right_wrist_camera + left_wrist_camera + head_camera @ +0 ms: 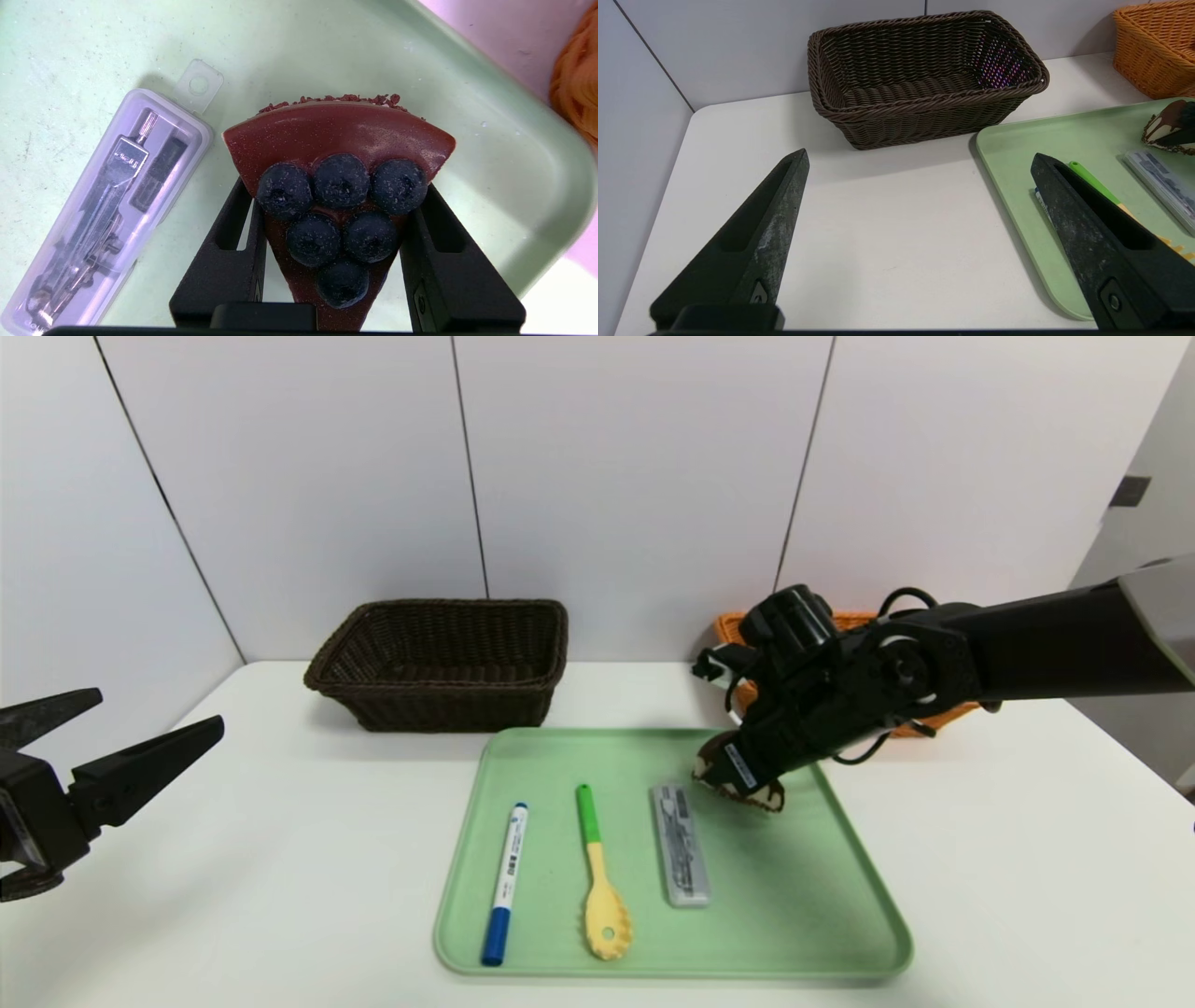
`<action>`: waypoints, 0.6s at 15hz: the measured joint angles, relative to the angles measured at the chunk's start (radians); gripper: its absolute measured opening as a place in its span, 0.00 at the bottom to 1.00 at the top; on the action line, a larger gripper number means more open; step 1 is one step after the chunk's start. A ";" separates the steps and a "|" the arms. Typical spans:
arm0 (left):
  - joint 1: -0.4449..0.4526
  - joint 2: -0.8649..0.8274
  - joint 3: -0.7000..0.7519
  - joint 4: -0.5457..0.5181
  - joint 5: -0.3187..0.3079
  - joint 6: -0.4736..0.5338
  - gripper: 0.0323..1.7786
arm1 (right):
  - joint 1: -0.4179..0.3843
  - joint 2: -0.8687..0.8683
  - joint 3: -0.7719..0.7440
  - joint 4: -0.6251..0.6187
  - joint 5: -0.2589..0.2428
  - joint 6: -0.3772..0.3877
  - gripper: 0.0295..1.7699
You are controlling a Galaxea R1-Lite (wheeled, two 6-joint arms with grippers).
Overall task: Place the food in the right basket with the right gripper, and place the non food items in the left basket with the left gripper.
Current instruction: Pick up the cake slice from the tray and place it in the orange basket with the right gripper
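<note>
A brown cake wedge (336, 135) topped with dark berries rests on the green tray (803, 896) at its far right. My right gripper (338, 191) straddles it from above, both fingers pressed against its slanted sides. A white marker (505, 882) with a blue cap, a yellow slotted spoon (602, 887) with a green handle and a flat grey case (680, 845) lie side by side on the tray. The dark brown basket (448, 607) stands behind the tray to the left. The orange basket (943, 717) is mostly hidden behind the right arm. My left gripper (159, 709) hovers open at the table's left edge.
The white table ends at a panelled wall just behind both baskets. The grey case (107, 210) lies close beside the cake, a finger's width from my right gripper. Bare tabletop lies between the left gripper (920, 156) and the tray's left edge (1008, 186).
</note>
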 joint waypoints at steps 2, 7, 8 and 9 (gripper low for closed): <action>0.000 0.000 0.001 -0.001 0.000 0.006 0.95 | 0.005 -0.024 0.008 0.001 0.005 -0.001 0.44; 0.000 0.001 0.005 -0.001 0.001 0.011 0.95 | 0.053 -0.155 0.035 -0.007 0.011 -0.012 0.44; 0.000 0.001 0.005 -0.001 0.002 0.011 0.95 | 0.061 -0.183 0.031 -0.012 0.014 -0.012 0.44; 0.000 0.001 0.005 -0.001 0.001 0.012 0.95 | 0.066 -0.211 0.021 -0.029 0.019 -0.010 0.44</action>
